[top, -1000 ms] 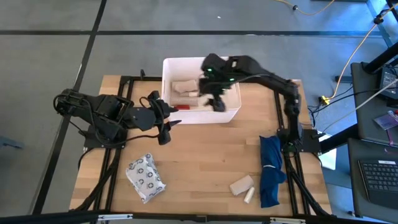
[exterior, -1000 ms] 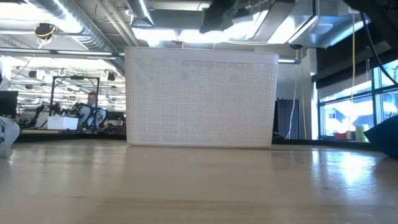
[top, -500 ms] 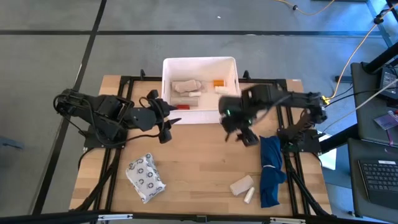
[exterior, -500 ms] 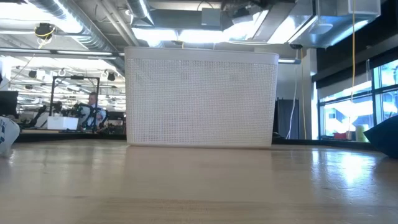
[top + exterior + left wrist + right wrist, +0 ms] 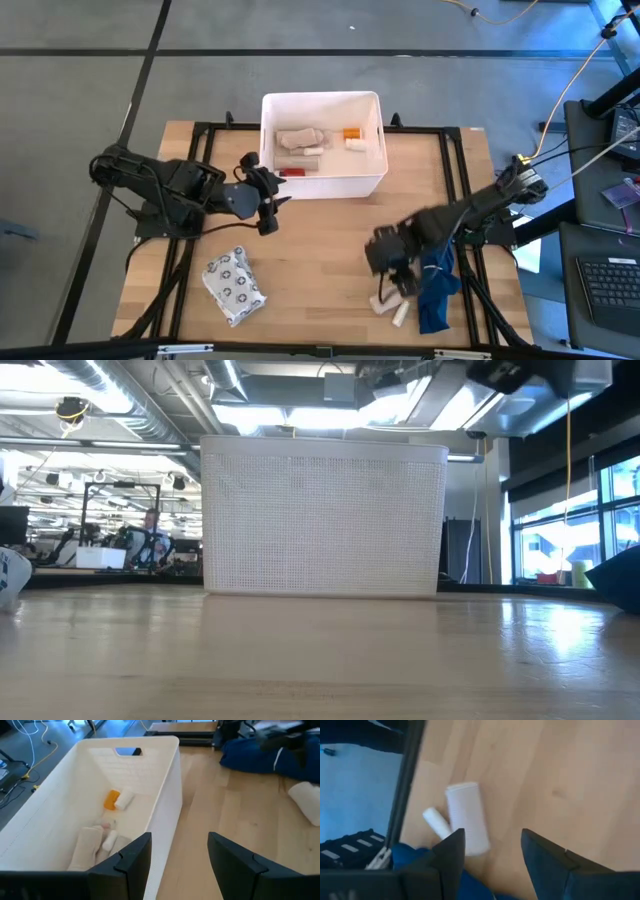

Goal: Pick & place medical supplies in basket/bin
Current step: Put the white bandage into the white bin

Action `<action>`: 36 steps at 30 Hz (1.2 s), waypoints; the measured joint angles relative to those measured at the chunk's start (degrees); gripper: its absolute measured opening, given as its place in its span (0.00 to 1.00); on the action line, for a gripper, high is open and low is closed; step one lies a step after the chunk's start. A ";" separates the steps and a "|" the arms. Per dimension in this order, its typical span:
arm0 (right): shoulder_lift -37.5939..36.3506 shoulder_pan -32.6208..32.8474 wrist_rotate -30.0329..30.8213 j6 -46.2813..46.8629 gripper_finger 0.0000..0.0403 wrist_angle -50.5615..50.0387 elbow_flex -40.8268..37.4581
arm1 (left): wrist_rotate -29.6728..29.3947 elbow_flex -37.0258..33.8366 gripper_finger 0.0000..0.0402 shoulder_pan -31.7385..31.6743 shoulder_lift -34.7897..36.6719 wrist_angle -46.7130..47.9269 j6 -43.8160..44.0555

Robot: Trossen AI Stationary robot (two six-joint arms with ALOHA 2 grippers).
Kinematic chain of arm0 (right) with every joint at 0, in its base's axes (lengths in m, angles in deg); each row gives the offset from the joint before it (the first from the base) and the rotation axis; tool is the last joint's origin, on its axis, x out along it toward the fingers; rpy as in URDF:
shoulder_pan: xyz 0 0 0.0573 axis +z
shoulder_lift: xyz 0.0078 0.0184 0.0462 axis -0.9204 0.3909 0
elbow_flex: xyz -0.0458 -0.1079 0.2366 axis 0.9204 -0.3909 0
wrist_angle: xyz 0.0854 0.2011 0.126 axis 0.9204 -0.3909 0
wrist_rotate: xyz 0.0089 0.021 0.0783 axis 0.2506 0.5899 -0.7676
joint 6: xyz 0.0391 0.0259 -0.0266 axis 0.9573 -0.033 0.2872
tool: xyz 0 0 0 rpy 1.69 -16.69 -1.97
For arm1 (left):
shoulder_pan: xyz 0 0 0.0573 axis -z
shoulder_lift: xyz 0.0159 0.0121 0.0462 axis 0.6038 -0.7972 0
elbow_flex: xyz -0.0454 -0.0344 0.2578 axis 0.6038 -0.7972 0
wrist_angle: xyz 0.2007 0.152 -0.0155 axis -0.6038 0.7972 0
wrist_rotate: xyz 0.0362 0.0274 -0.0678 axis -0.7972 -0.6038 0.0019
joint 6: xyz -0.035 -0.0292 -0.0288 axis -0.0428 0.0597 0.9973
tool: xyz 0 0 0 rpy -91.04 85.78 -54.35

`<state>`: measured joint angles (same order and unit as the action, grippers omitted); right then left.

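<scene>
- The white bin (image 5: pixel 323 143) stands at the far middle of the bench (image 5: pixel 320 250), its rear wall close to the bench's far edge.
- Inside it lie a beige roll (image 5: pixel 298 138), a small white tube (image 5: pixel 355 143) and a tiny orange bottle (image 5: pixel 350 132).
- The left gripper (image 5: pixel 268 200) hangs just outside the bin's near-left corner, jaws spread and holding nothing.
- The right gripper (image 5: pixel 400 285) is over the near-right part of the bench, jaws spread, above a beige roll (image 5: pixel 466 815) and a thin white tube (image 5: pixel 436 820) that lie touching.
- Those two lie just left of the dark-blue cloth (image 5: pixel 436 272), close to the bench's near edge.
- The grey ring-patterned packet (image 5: pixel 233 284) lies near the near-left corner.
- Bare wood stretches between the packet and the right gripper.
</scene>
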<state>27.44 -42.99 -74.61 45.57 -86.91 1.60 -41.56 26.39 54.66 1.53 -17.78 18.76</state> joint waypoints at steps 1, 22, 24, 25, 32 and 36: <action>0.37 1.54 0.40 1.07 0.48 2.30 -1.18 | 0.42 -0.23 0.46 0.00 0.00 0.04 -0.02; 10.88 15.28 1.29 26.75 0.65 14.44 -5.23 | 2.41 -1.29 0.46 0.00 0.00 -0.03 -0.90; 11.58 15.22 1.03 26.35 0.71 14.56 -5.25 | 2.39 -1.29 0.46 0.00 0.00 -0.03 -0.62; 11.73 15.28 0.99 25.69 0.74 14.74 -5.24 | 2.41 -1.29 0.46 0.00 0.00 -0.03 -0.59; 11.87 15.50 3.70 23.46 0.83 14.55 -5.23 | 2.41 -1.29 0.46 0.00 0.00 -0.03 -0.48; 11.89 15.59 11.20 23.34 0.82 11.57 -5.24 | 2.43 -1.29 0.46 0.00 0.02 -0.03 -0.48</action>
<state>39.33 -27.39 -63.41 68.91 -75.34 -3.65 -39.13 25.10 54.66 1.55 -17.81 18.27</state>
